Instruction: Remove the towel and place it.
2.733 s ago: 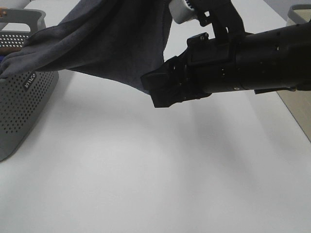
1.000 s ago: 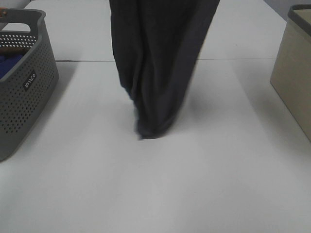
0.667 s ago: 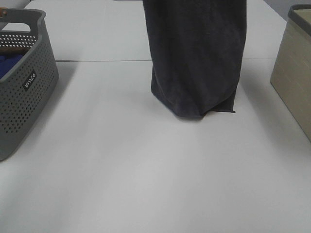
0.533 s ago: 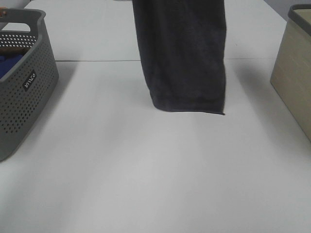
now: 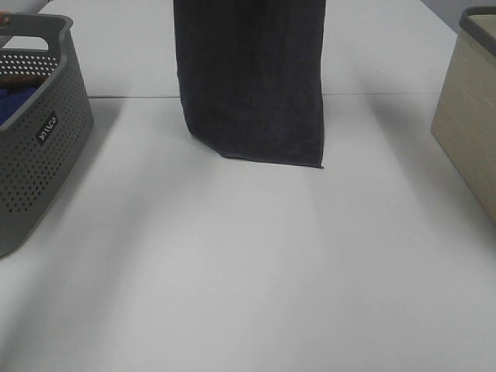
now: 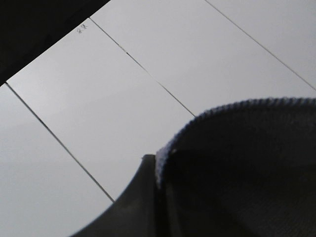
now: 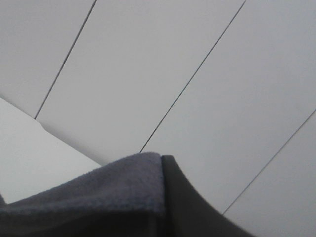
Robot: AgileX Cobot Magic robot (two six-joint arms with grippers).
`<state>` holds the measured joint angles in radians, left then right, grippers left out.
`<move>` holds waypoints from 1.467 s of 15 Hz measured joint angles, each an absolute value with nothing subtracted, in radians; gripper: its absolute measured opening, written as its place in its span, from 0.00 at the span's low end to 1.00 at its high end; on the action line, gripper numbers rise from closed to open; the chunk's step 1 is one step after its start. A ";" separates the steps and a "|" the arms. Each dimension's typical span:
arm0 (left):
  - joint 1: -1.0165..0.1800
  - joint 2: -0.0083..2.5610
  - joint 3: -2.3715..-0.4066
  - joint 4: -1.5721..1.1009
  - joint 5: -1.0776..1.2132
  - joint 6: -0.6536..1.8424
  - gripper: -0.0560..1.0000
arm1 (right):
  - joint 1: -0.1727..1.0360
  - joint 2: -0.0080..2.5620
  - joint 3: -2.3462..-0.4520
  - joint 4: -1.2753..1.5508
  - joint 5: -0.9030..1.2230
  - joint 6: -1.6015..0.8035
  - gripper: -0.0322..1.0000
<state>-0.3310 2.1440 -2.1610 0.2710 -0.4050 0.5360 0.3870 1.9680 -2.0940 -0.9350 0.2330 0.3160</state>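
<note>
Towel (image 5: 252, 77): long axis vertical, hung below left end effector (image 6: 157, 197) and right end effector (image 7: 165, 197), each pinching its top edge; lower hem close to desk (image 5: 232, 271).

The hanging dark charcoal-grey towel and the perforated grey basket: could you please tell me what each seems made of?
The dark charcoal-grey towel looks like soft terry cloth, probably cotton: matte, fuzzy pile, a stitched hem, limp drape. The perforated grey basket looks like rigid moulded plastic: matte, even rows of holes, smooth rim.
</note>
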 joint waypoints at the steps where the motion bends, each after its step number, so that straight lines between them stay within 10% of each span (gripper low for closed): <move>1: -0.318 2.183 -2.207 0.260 -0.417 0.536 0.05 | 0.376 2.010 -2.150 -0.935 0.216 0.316 0.04; 8: -0.296 2.528 -2.756 0.207 -0.417 0.539 0.05 | 0.270 2.177 -2.380 -0.805 -0.126 0.317 0.04; 22: -0.257 2.536 -2.786 0.263 -0.322 0.548 0.05 | 0.252 2.228 -2.395 -0.706 -0.197 0.319 0.04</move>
<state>-0.2570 2.5360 -2.7860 0.2630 -0.3220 0.5480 0.2520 2.2280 -2.3950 -0.7060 -0.1970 0.3190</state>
